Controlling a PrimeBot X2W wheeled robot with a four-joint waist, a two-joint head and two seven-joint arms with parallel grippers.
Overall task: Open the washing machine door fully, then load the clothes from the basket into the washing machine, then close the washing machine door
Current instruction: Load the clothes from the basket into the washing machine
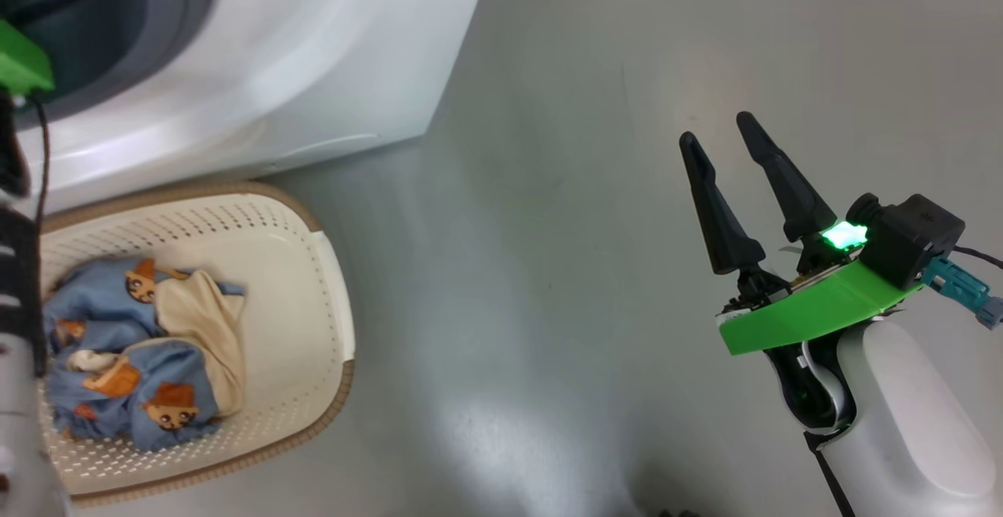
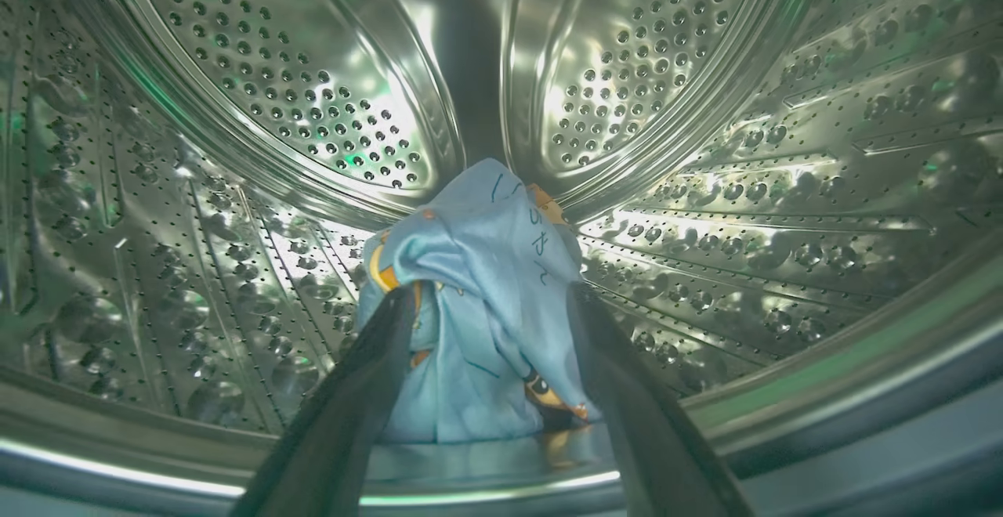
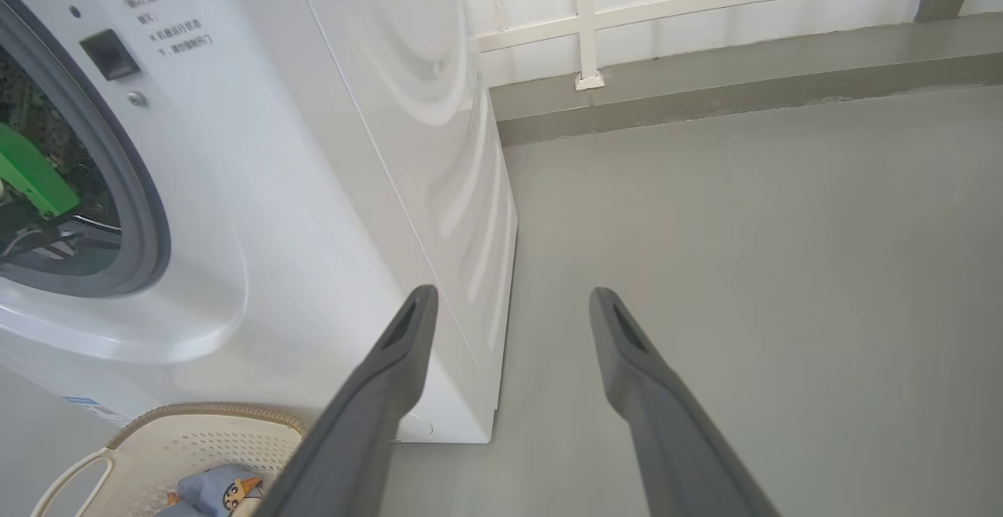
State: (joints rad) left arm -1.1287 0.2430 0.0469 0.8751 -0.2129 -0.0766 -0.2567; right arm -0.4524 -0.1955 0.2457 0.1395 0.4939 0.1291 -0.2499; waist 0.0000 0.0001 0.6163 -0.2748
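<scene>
Left gripper (image 2: 492, 298) is inside the washing machine (image 1: 313, 70), deep in the drum (image 2: 274, 94). Its fingers are spread either side of a light-blue garment (image 2: 478, 251) heaped on the drum floor. They appear released rather than pinching, though pad contact is hard to confirm. Recommended: withdraw straight back and confirm no fabric snags or trails over the front lip. Right gripper (image 1: 716, 127) is spread and empty over bare floor, right of the machine. More clothes (image 1: 133, 360) lie in the basket (image 1: 329, 266) at the machine's foot. The left forearm (image 1: 19, 392) cuts off the basket's left side, so the count is uncertain.
</scene>
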